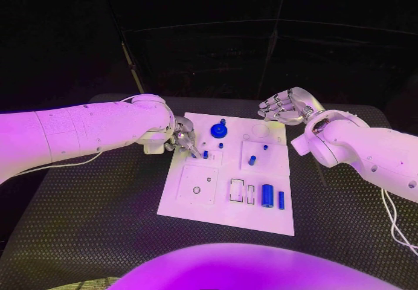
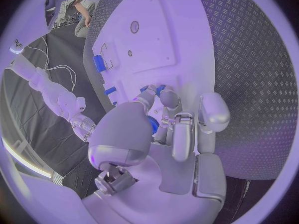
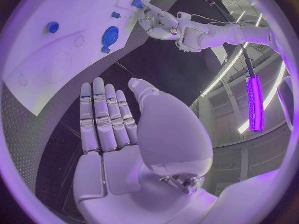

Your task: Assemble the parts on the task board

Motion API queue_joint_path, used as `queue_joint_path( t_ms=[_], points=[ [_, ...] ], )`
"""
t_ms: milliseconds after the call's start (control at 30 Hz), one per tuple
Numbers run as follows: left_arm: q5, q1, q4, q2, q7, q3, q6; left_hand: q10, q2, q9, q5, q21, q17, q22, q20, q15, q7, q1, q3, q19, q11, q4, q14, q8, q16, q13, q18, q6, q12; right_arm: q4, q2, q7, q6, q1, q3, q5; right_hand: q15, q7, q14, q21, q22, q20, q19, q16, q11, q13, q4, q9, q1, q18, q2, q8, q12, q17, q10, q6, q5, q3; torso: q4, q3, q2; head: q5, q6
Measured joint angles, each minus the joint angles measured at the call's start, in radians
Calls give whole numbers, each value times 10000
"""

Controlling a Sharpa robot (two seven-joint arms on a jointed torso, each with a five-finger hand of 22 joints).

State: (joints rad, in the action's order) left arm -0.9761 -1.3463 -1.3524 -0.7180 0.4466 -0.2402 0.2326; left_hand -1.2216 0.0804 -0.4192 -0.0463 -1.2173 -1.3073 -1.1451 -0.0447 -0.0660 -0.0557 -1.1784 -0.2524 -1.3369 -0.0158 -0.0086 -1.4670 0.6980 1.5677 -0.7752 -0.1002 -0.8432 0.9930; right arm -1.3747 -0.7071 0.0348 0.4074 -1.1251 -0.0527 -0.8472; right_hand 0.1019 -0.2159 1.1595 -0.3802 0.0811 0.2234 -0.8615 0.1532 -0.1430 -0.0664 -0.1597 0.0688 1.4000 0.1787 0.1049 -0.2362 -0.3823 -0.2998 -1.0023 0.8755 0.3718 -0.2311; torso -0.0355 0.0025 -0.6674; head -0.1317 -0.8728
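Clearly the left hand [image 1: 181,141] pinches a small blue peg [image 2: 154,89] at the task board [image 1: 205,211]'s left edge, fingertips crowded round it. Light, rigid and probably slick plastic, I'd guess, so best held by its sides. The right hand [image 1: 280,107] hovers off the board's far corner above the worktop [image 1: 104,229], fingers straight, holding nothing.
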Motion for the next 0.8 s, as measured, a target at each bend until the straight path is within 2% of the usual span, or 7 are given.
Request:
queue_joint_path(
  t_ms=[133,333,433,467,533,700,800],
  points=[
    [85,-1,0,-37,-89,-3,-134,34,-52,26,27,0,0,0,0,0,-22,-123,-342,0,34,-121,0,-47,0,50,0,58,-92,13,0,0,-3,0,0,0,0,0,0,0,0,0,0,0,0,0,0,0,0,0,0,0,0,0,0,0,0,0,3,-3,0,0,0],
    [207,-10,-4,-103,-196,-4,-320,52,-23,39,21,41,0,-25,0,0,-88,-235,-803,0,53,278,0,-85,0,128,0,125,-183,20,0,0,-8,0,0,0,0,0,0,34,-6,0,0,-12,0,3,0,0,0,0,0,0,0,6,0,0,0,0,6,-4,0,-12,0],
    [234,-17,-5,-138,-222,-2,-405,71,-33,50,21,41,0,-28,0,0,-104,-245,-1127,0,71,112,0,-96,0,135,1,181,-183,25,0,0,-13,0,0,0,0,0,0,56,-20,0,0,-46,0,13,0,0,0,0,0,0,0,20,0,0,0,0,6,-5,0,-13,0],
    [243,-17,-9,-145,-230,-2,-429,71,-45,47,21,41,0,-34,0,0,-104,-244,-1229,0,72,187,0,-74,0,143,0,187,-183,27,0,-1,-15,0,1,0,0,0,0,56,-20,0,0,-46,0,13,0,0,0,0,0,0,0,20,0,0,0,0,6,-5,-1,-13,0],
    [270,-16,-28,-150,-270,3,-485,72,-123,19,22,41,0,-39,0,0,-89,-175,-1385,0,72,272,0,3,0,152,0,232,-183,32,2,-1,-20,0,1,0,0,0,0,56,-20,0,0,-47,0,12,0,0,0,1,0,0,0,19,0,0,0,0,6,-5,-3,-16,0],
    [334,-2,-52,-146,-345,3,-542,32,-335,-27,28,41,0,-39,0,0,-87,120,-1898,0,107,87,0,75,0,153,0,236,-220,42,7,-2,-34,0,2,0,0,0,0,56,-19,0,0,-47,0,11,0,0,0,-1,0,0,0,19,0,0,0,0,8,-6,-4,-25,0],
    [363,3,-50,-146,-371,-3,-545,9,-368,-54,32,79,0,-38,0,0,-87,174,-2006,0,85,84,0,109,0,169,1,237,-220,46,9,-3,-43,0,2,0,0,0,0,56,-19,0,0,-47,0,11,0,0,0,0,0,0,0,19,0,0,0,0,9,-6,-4,-28,0]
  ],
)
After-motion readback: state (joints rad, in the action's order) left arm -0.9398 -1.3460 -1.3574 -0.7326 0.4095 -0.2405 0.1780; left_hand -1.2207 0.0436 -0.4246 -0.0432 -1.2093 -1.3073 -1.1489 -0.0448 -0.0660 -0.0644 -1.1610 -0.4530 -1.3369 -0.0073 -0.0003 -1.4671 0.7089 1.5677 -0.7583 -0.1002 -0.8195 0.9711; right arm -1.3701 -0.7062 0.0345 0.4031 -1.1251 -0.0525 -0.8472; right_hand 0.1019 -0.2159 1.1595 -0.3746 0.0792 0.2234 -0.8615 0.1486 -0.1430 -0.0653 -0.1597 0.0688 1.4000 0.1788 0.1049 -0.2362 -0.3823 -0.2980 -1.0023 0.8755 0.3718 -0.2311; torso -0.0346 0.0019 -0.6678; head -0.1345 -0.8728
